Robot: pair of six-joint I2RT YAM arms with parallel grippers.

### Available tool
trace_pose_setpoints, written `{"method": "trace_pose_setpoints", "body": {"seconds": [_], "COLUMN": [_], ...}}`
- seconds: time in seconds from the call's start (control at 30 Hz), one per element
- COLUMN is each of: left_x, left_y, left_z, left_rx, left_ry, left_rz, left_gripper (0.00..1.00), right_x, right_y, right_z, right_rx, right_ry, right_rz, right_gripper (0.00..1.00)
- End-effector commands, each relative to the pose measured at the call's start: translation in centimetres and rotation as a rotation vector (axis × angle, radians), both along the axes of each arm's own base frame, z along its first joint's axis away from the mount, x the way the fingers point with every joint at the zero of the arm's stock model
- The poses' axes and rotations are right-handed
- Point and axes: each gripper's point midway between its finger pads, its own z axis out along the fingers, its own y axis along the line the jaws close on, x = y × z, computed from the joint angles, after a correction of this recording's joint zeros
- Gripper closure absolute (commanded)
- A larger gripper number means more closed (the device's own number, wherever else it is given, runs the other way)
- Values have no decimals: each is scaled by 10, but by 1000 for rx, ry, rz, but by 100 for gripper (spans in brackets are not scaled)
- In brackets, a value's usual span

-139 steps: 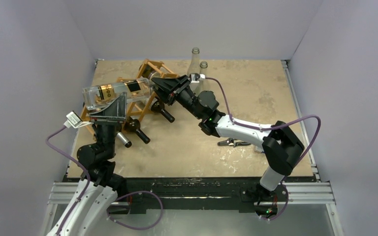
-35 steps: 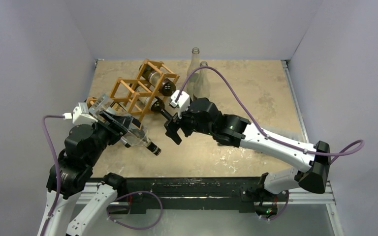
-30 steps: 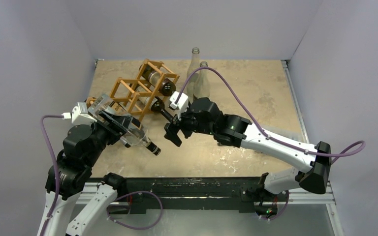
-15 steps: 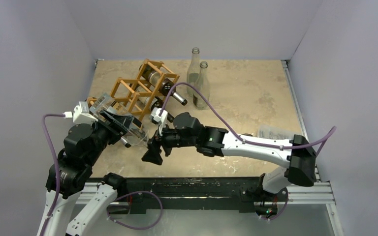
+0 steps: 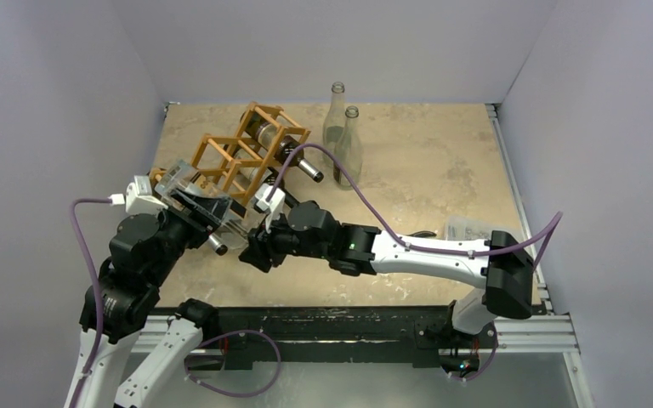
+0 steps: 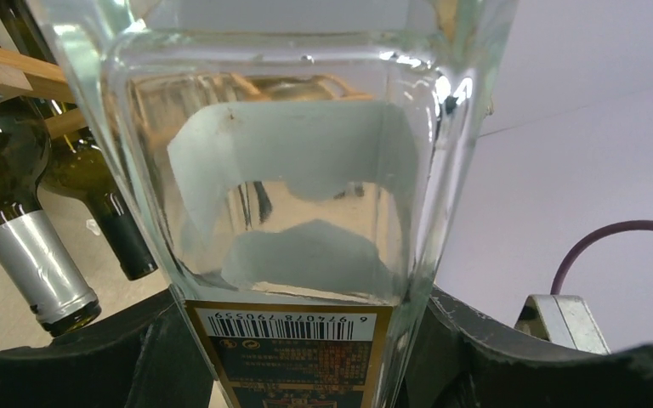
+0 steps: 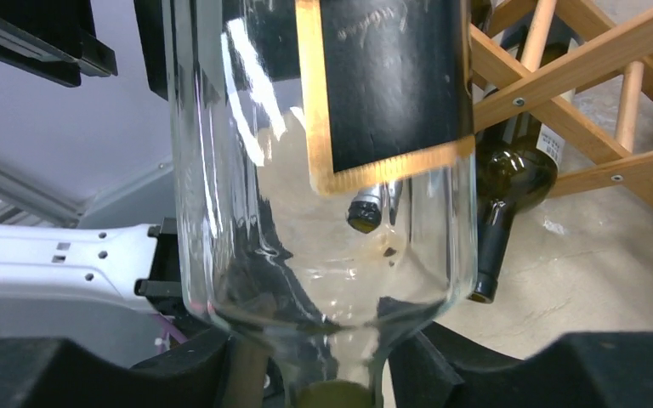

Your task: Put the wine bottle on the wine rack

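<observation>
I count 1 rack (image 5: 238, 157), 1 held bottle (image 6: 289, 170) | left gripper (image 5: 197, 208) clamps its body | right gripper (image 5: 253, 248) straddles neck, grip unclear

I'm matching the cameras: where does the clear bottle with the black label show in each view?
Top external: clear bottle left of centre, in front of the wine rack.
Left wrist: bottle fills the centre; rack top left.
Right wrist: bottle fills centre-left; rack at right.
Shared landmark: the wine rack.

Our left gripper (image 6: 298, 357) clamps the clear, black-labelled wine bottle (image 7: 247, 212), tilted, neck inside our right gripper (image 7: 315, 374); the wooden wine rack (image 5: 238, 157) stands just beyond.
</observation>
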Motion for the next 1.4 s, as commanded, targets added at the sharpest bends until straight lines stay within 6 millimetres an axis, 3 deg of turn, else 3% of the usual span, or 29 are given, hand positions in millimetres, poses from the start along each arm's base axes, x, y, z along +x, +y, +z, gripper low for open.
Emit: {"method": "trace_pose_setpoints", "body": {"seconds": [0.0, 0.2, 0.37, 0.43, 0.6, 0.77, 1.07, 1.2, 1.37], "left_x": [3, 5, 5, 5, 1, -5, -14, -13, -17], "left_y": [-9, -14, -14, -15, -17, 1, 34, 45, 48], "left_z": [48, 36, 37, 37, 38, 33, 31, 33, 47], "left_rx": [-120, -168, -166, -167, -151, -80, -20, 32, 152], "left_ry": [-170, -124, -115, -103, -82, -52, -44, -56, -133], "left_rz": [-24, -27, -27, -28, -52, 19, 167, 210, 157], "left_gripper": [100, 100, 93, 82, 39, 1, 0, 0, 4], "right_x": [15, 13, 11, 10, 8, 10, 33, 40, 43], "right_y": [-3, 5, 2, -1, -10, -13, -33, -48, -68], "right_z": [67, 85, 81, 80, 85, 88, 108, 115, 104], "right_rx": [236, 285, 273, 283, 330, 382, 544, 570, 471], "right_ry": [-48, -39, -34, -22, 34, 138, 328, 320, 265], "right_rz": [-104, -84, -72, -79, -108, -121, -162, -172, -235], "right_gripper": [55, 98, 100, 100, 100, 100, 100, 100, 100]}}
